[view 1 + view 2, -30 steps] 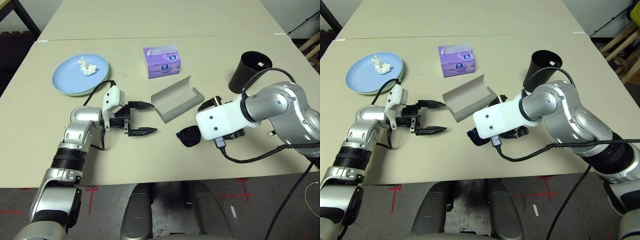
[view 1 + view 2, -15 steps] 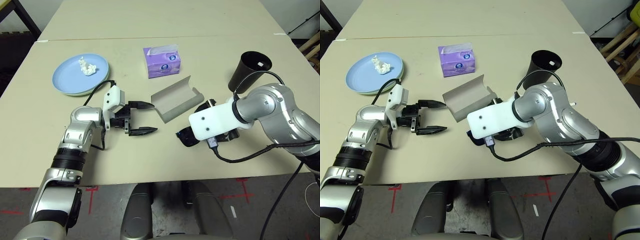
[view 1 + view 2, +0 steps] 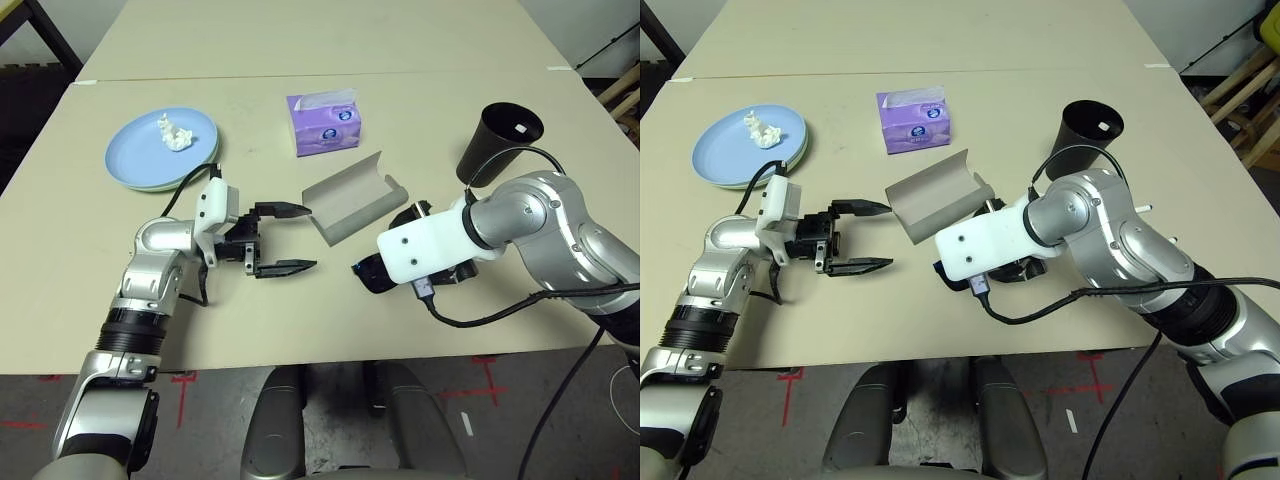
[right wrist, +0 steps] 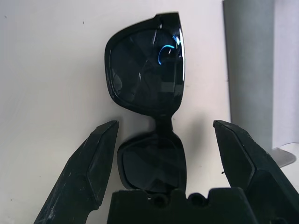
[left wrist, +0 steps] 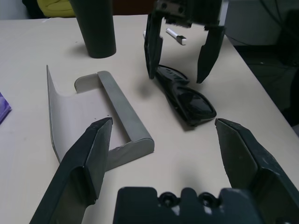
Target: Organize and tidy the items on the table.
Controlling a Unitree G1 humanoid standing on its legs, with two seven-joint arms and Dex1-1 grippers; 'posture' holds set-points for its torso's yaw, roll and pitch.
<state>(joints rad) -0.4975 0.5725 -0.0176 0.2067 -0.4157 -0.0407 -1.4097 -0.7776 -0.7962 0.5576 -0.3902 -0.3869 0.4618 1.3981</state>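
Observation:
Black sunglasses (image 4: 145, 65) lie on the table (image 3: 420, 90) just right of the open grey glasses case (image 3: 352, 198). My right gripper (image 4: 166, 125) hangs over them, open, one finger on each side of the frame, not gripping. My left gripper (image 3: 300, 237) is open and empty, pointing at the case from its left. A crumpled white tissue (image 3: 173, 132) rests on the light blue plate (image 3: 150, 160), which is stacked on a pale green one. The purple tissue box (image 3: 323, 123) stands behind the case. The black cup (image 3: 497, 142) is at the right, with the pen (image 5: 176, 36) near it.
A seam crosses the table behind the tissue box, with bare table top beyond it. The table's front edge runs just below both arms. A black cable loops from my right wrist over the table near the sunglasses.
My right arm has moved left and settled over the sunglasses. My left wrist has drawn back slightly, its fingers still open toward the case.

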